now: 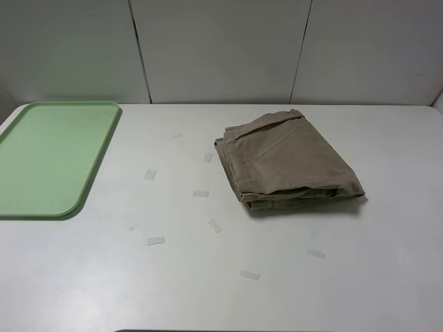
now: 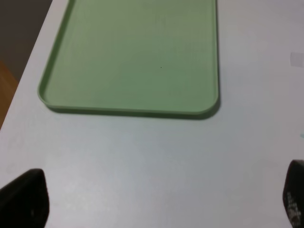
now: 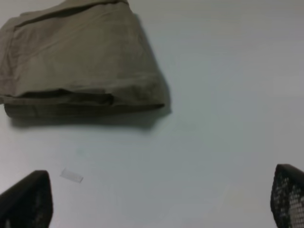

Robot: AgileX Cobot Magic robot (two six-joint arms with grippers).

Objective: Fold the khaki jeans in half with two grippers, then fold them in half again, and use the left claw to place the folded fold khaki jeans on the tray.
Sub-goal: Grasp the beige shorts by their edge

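The khaki jeans (image 1: pixel 287 162) lie folded into a thick bundle on the white table, right of centre; the right wrist view shows the khaki jeans (image 3: pixel 80 61) with their layered edge facing the camera. The pale green tray (image 1: pixel 48 155) rests at the far left with nothing on it, and the left wrist view looks down on the tray (image 2: pixel 135 57). Neither arm appears in the exterior high view. My left gripper (image 2: pixel 156 204) is open over bare table just short of the tray. My right gripper (image 3: pixel 161 199) is open too, a little way back from the jeans, holding nothing.
Several small clear tape strips (image 1: pixel 215 225) are stuck to the white table (image 1: pixel 104 277) between the tray and the jeans. A grey panelled wall (image 1: pixel 221 48) stands behind the table. The table's left edge (image 2: pixel 19 90) runs beside the tray.
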